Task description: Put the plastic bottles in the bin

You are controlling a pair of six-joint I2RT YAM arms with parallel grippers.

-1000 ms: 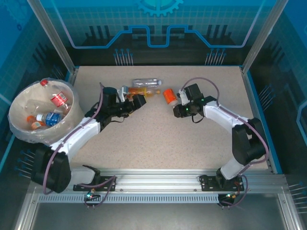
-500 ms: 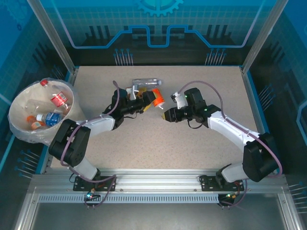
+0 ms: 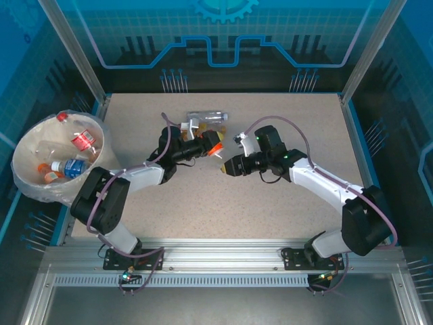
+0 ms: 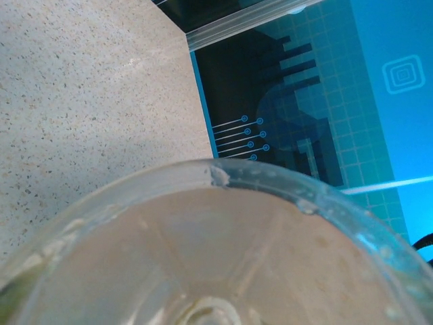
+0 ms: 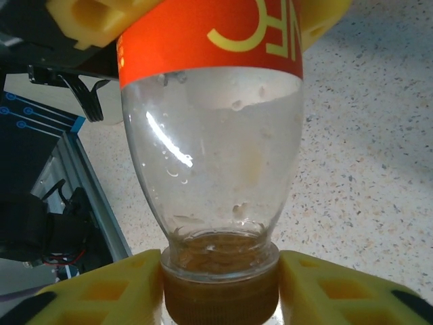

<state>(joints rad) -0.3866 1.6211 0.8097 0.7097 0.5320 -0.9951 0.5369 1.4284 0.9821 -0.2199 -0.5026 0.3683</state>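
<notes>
- orange-label bottle (image 3: 215, 147) is held off the table (image 3: 284, 223) near its middle, between the two arms. It has a clear body, a little brownish liquid at the neck and a brown cap.
- right tool (image 3: 227, 166) is clamped on the cap and neck. In the right wrist view its yellow fingers (image 5: 101, 291) sit tight on both sides of the cap, which points toward the camera.
- left tool (image 3: 206, 144) is closed on the same bottle at the label end, with yellow pads (image 5: 88, 17) pressed on either side of the orange label.
- left wrist view: the bottle's clear base (image 4: 223, 257) is right up against the lens, with speckled table (image 4: 81, 81) behind.
- clear bottle (image 3: 208, 116) lies on its side on the table, on the far side of the left tool and apart from it.
- something amber sits just beside that clear bottle, partly hidden by the left arm, so I can't tell what it is.
- bin (image 3: 30, 181), cream and bag-lined, sits off the table's left edge, well apart from the held bottle.
- bottles in the bin (image 3: 82, 141): a red label, a blue label, an orange cap and a red cap near the far rim.
</notes>
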